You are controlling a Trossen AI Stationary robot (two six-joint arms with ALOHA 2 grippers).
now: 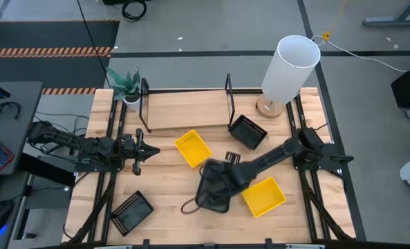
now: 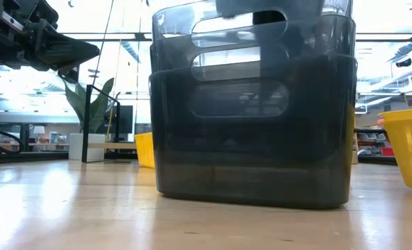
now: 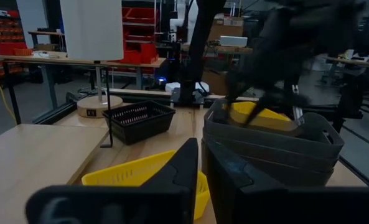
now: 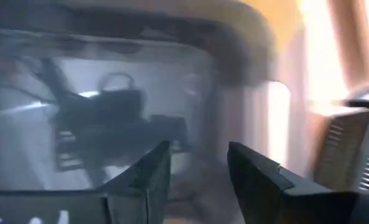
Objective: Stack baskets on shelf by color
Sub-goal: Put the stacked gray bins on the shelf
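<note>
I see right gripper (image 1: 225, 174) down over nested grey baskets (image 1: 215, 187) mid-tabletop (image 1: 170, 194), fingers (image 4: 148, 168) parted, grip unclear. Left gripper (image 1: 149, 151) waits near shelf (image 1: 184, 111), fingers nearly closed, empty.

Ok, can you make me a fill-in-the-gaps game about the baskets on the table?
1. The light wooden shelf with black metal frames holds ___ baskets.
2. The right hand is at the nested stack of dark ___ plastic baskets.
3. The number of bright yellow plastic baskets on the table, one in the middle and one beside the stack, is ___.
4. The tall white cylinder lamp stands near the shelf's ___ end.

Missing words: no; grey; two; right
</note>
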